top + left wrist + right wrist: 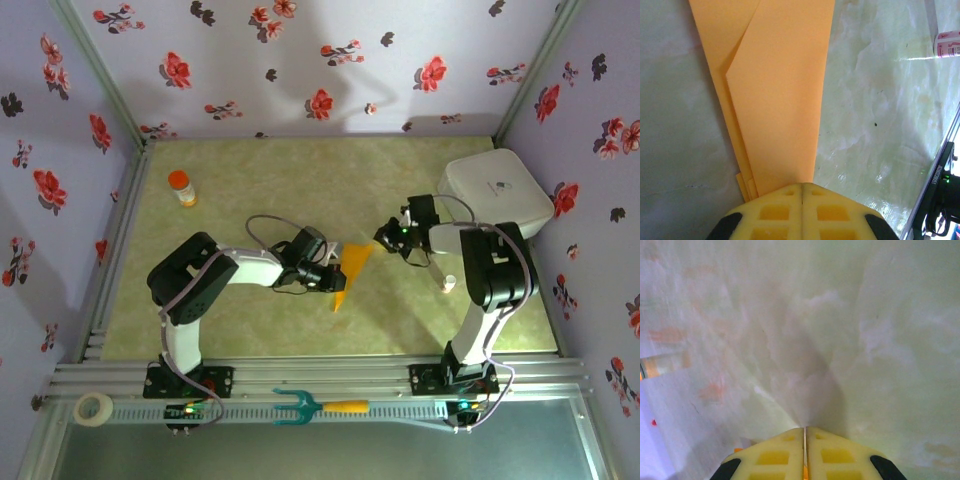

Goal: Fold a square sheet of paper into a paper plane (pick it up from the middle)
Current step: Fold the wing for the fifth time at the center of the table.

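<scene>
The orange-yellow paper (352, 268) lies on the green table, folded into a narrow dart whose point faces the near edge. In the left wrist view the paper (780, 100) shows layered flaps and a diagonal crease. My left gripper (333, 276) is shut on its long left edge, and its jaws (803, 186) meet on the sheet. My right gripper (384, 238) sits at the paper's wide far-right corner. Its jaws (805, 429) are shut to a thin slit. A sliver of orange shows low in that slit; whether it is pinched I cannot tell.
An orange-capped bottle (182, 187) stands at the far left. A white box (497, 190) fills the far-right corner. A small white object (449, 283) lies by the right arm. A teal fork (310, 406) and a tape roll (94, 408) rest on the front rail.
</scene>
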### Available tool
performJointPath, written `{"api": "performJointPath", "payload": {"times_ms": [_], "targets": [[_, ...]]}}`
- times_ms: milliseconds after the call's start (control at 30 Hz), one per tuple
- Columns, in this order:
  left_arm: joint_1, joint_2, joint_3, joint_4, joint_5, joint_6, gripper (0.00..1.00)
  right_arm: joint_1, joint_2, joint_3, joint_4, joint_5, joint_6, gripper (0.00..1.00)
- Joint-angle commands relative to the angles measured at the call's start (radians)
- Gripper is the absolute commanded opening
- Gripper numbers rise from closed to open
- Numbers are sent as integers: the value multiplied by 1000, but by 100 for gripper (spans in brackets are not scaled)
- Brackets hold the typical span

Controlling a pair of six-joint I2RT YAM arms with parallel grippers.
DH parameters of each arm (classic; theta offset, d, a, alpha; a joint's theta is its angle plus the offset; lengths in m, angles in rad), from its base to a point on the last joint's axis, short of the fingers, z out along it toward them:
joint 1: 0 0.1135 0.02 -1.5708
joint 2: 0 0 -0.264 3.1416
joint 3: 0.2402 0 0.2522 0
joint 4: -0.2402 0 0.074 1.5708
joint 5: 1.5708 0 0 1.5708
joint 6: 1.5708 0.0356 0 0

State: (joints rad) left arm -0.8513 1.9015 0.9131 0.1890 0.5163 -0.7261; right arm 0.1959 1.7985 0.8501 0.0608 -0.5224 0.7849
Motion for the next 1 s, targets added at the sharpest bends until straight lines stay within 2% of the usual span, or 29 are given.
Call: {"api": "performJointPath", "payload": {"times_ms": [0, 133, 267, 400, 633, 833, 967], "targets": [[1, 31, -51, -115, -19, -7, 0, -10, -80, 28, -37, 27, -15, 12], [2, 21, -52, -115, -25, -6, 0, 10, -170, -9, -35, 8, -14, 12], [1, 14, -51, -117, -26, -4, 0, 62, -179, -67, 6, -46, 7, 10], [1, -12, -53, -117, -28, 3, 0, 107, -148, -110, 52, -56, 14, 7], [1, -14, -39, -138, -20, 16, 0, 109, -59, -119, 85, -70, 6, 5], [3, -50, -24, -177, -28, 23, 0, 110, -42, -126, 15, -2, -21, 4], [1, -121, 50, -254, -38, 57, 0, 111, -51, -161, 45, 0, 3, 3]]}}
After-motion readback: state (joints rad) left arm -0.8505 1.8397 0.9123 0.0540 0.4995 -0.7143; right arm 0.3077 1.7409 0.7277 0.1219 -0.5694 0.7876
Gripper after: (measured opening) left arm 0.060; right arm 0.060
